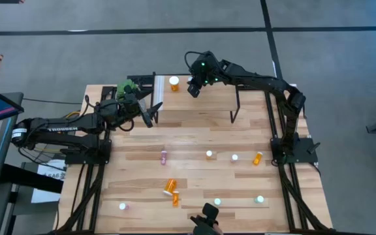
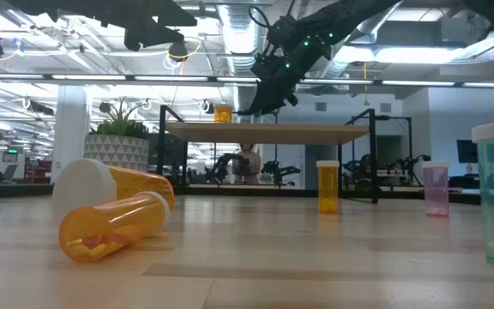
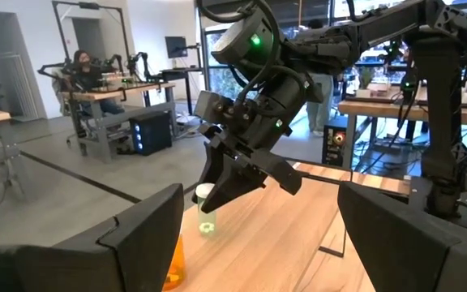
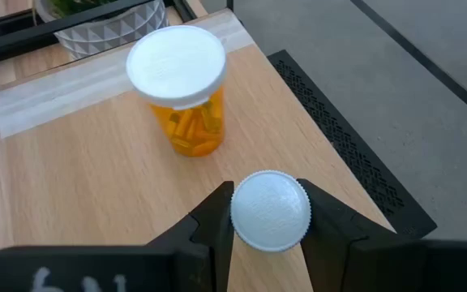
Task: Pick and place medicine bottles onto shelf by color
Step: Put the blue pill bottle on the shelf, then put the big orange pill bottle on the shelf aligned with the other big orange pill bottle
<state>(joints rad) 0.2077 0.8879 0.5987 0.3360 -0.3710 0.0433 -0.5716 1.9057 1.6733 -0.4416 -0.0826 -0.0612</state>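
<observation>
My right tool (image 4: 270, 212) is clenched on a small white-capped bottle (image 4: 271, 209), held above the shelf (image 1: 201, 104) near its white-strip end. An orange bottle (image 4: 184, 91) stands upright on the shelf just beside it. My left tool (image 1: 150, 112) hangs released near that end. Other bottles lie scattered on the bench (image 1: 194, 171).

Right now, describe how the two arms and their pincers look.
Both arms are dark, jointed metal. The left arm carries white lettering along its link; its pincer has broad, flat black fingers. The right pincer sits below a wrist with a glowing green light.
</observation>
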